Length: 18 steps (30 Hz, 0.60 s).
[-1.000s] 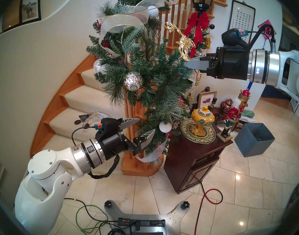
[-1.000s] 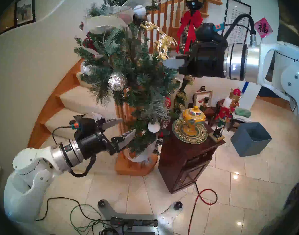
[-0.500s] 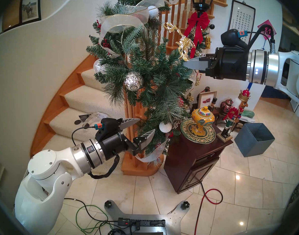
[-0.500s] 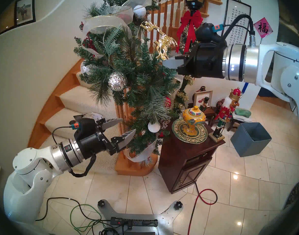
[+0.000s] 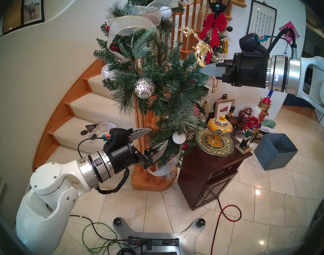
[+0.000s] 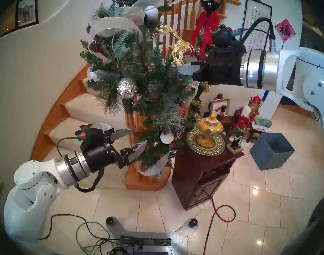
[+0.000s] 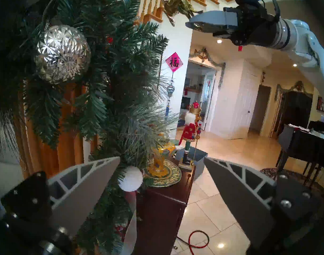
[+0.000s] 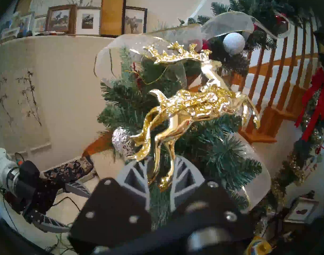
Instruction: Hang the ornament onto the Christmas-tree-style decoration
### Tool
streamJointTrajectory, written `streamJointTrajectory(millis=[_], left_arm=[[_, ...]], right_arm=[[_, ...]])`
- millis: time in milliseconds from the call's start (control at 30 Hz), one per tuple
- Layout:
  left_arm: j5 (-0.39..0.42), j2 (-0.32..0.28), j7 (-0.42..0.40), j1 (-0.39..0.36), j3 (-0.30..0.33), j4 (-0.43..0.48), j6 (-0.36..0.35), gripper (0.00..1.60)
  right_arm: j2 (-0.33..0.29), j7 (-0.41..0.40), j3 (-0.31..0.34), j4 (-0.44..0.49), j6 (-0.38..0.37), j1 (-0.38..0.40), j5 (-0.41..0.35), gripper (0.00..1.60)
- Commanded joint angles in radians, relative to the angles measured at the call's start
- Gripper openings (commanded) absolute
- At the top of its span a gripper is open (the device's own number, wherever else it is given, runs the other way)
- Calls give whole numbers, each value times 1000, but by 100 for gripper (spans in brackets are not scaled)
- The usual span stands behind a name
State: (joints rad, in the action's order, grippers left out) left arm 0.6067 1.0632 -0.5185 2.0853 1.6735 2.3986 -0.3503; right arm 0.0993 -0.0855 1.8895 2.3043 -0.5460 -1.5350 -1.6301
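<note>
Right gripper (image 5: pixel 203 69) clamps ornament (image 5: pixel 200 51) (one reindeer).

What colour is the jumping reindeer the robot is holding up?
Shiny gold. The reindeer ornament shows best in the right wrist view, pinched in the right gripper.

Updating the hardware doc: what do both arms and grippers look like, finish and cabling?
Both arms are glossy white shells ending in brushed silver wrist rings and black gripper bodies. The left gripper and right gripper have pale grey pointed fingers with triangular ribbing. Each carries a black wrist camera, an orange-teal connector and a black cable.
</note>
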Motion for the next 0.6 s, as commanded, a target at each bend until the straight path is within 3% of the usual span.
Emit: streamJointTrajectory(millis=[0,567], left_arm=[[0,0,0,-2,0,3,1,160],[0,0,0,-2,0,2,1,160]], right_arm=[[1,16,-2,-9,12,14,2,0],[1,53,-31,-11,10,16,-7,0]])
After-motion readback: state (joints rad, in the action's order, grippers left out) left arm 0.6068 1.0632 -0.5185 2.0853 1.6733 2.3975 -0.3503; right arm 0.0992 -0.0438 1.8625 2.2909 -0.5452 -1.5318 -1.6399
